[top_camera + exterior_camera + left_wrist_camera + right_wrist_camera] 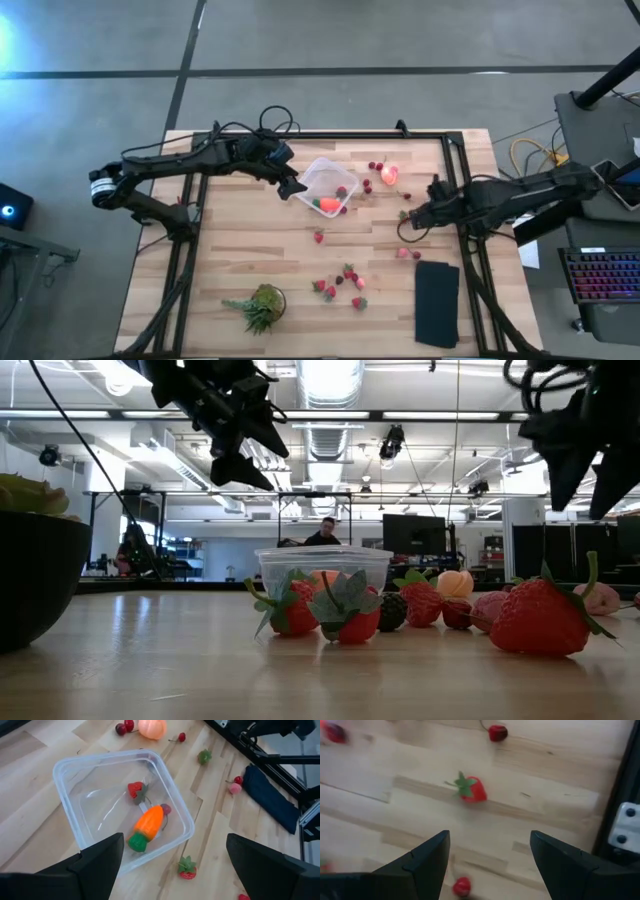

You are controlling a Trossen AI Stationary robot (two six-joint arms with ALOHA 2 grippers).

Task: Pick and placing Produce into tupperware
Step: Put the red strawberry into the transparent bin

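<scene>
The clear tupperware (328,185) (120,805) stands on the wooden table, far of its middle. An orange carrot piece (149,822) and a strawberry (136,790) lie in it. My left gripper (290,186) (172,865) hangs open just left of and above the tub, empty. My right gripper (408,222) (490,840) points down at the table's right part, open, above the wood. A strawberry (472,790) lies beyond its fingers. A pink-orange round fruit (389,175) rests right of the tub.
Loose strawberries (340,285) lie at the near middle, one more (318,237) nearer the tub. Small dark red pieces (375,166) sit by the round fruit. A spiky plant (262,305) stands near left, a black pad (437,300) near right. Black frame rails (455,160) edge the table.
</scene>
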